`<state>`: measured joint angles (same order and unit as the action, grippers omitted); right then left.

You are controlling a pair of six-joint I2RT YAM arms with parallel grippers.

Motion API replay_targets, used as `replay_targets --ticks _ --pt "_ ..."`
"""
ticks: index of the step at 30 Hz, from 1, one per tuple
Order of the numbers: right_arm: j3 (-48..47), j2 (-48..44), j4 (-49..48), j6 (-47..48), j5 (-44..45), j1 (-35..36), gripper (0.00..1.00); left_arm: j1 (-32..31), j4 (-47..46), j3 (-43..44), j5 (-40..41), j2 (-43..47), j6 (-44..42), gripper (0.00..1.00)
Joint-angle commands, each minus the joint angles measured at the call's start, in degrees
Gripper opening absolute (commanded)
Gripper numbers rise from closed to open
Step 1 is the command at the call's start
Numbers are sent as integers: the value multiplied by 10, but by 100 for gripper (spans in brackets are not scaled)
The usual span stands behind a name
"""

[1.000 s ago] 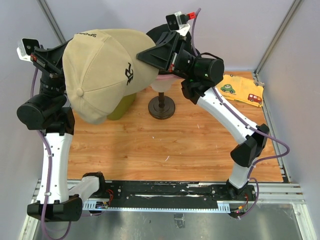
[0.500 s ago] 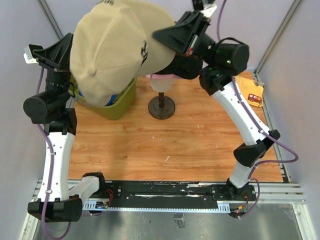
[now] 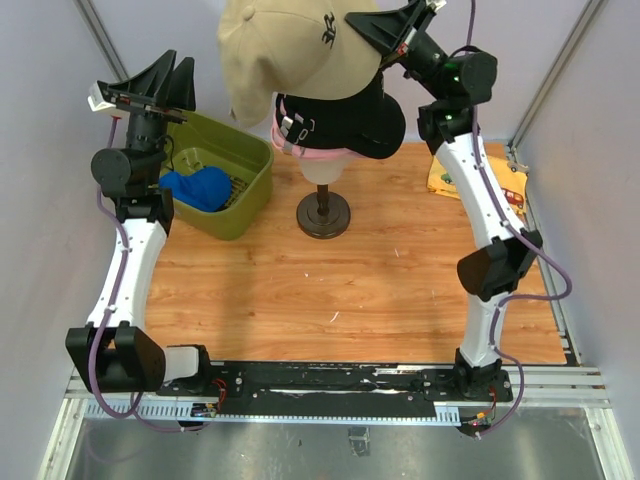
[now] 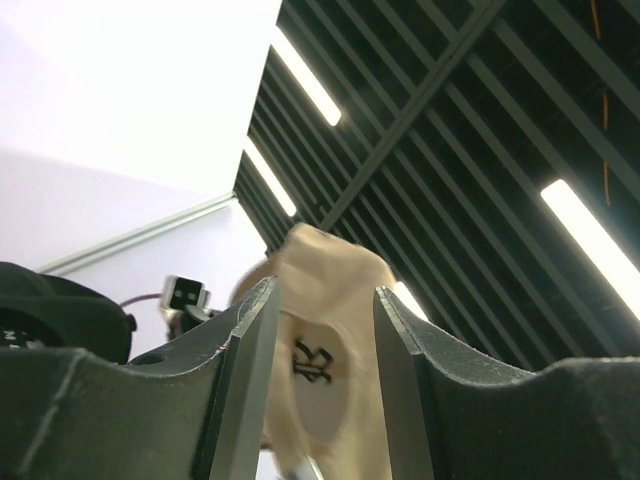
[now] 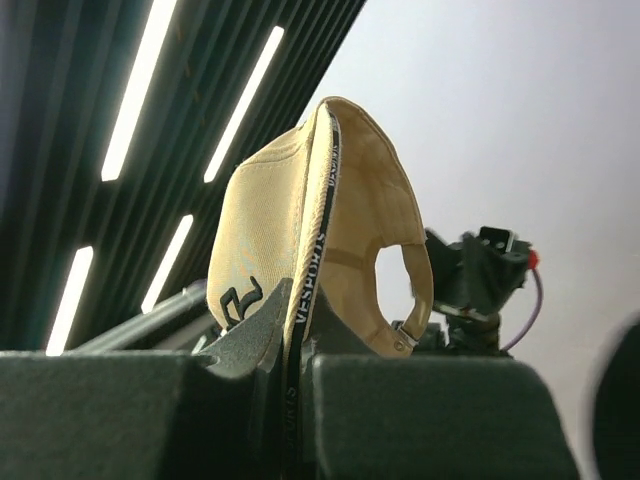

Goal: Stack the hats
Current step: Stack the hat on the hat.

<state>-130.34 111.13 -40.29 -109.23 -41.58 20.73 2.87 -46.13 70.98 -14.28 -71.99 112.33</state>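
At the left edge of the bench (image 3: 350, 290) we hold our left pincer (image 4: 325, 310) raised high, its jaws parted with nothing between them. Its own camera sees only the beige hat (image 3: 285, 55) through the gap, well apart, so we judge this arm is standing clear to leave room. Beneath it, in the far left corner, the olive bin (image 3: 247, 205) holds the blue hat (image 3: 197, 188), which is not yet stacked. Midway along the far edge the mannequin head (image 3: 322, 172) on its dark stand (image 3: 323, 215) wears the pink hat (image 3: 325, 154) with a black hat (image 3: 360, 120) pulled over it. Whether a second black one lies underneath we cannot tell. The beige hat hangs above that pile, crown toward the overhead camera, lifted high, we judge, so that its hollow can come down over the black crown. Our right pincer (image 5: 295, 330) is clamped tight on the hat's rim beside the strap opening, which lets the cap hang open. A yellow cloth (image 3: 450, 178) printed with cars lies in the far right corner.
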Motion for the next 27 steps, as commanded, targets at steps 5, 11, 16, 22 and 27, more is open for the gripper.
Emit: replay_targets --ticks 5,11,16,22,27 --pt "-136 118 28 -86 28 -25 1 2 -61 -4 -2 -7 -59 47" --pt "50 7 27 -89 13 -47 1 2 -13 18 -8 -1 -115 47" --pt "113 -33 6 -118 10 -69 1 -7 28 38 -8 -1 -160 46" --pt "133 -50 14 -127 -6 -83 1 -38 62 52 -3 -8 -209 46" --pt "179 -55 1 -133 -10 -87 1 -65 86 63 3 -12 -250 45"
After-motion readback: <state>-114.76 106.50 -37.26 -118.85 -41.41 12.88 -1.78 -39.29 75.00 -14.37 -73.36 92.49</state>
